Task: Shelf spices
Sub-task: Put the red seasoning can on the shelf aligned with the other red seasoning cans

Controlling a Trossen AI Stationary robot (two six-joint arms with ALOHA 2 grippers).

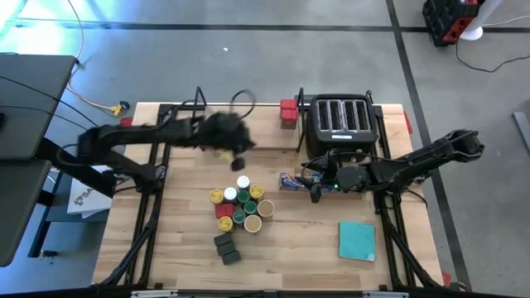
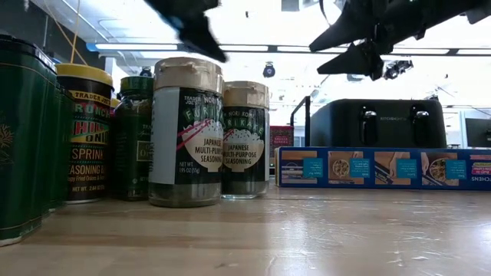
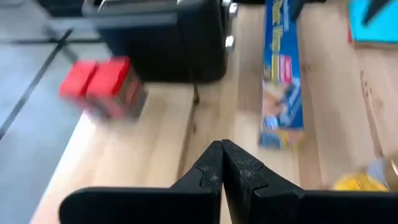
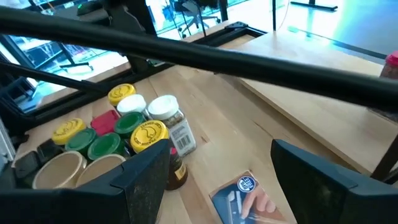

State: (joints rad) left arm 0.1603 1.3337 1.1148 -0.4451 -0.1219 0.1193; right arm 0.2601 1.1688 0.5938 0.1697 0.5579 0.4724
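While both dark arms hang above the pale wooden table (image 1: 323, 257), the parts lie as follows.

Left gripper (image 3: 221, 163): fingers pressed together and holding nothing, above the table's middle, between the shelf and the jar cluster.

Right gripper (image 4: 221, 163): fingers spread wide and empty, over the long blue wrap box (image 1: 291, 180), just in front of the black four-slot toaster (image 1: 339, 120).

Spices: cluster of small round jars with yellow, green, white and tan lids (image 1: 242, 204) near the table's centre; three dark grey blocks (image 1: 226, 247) just beside it, toward the front edge; red rectangular tins (image 1: 288, 112) on the shelf board at the rear edge.

Shelf: low black wire rack with pale wooden board (image 1: 265, 126), along the rear edge, beside the toaster.

Teal square pad (image 1: 357, 240): near the front right corner.
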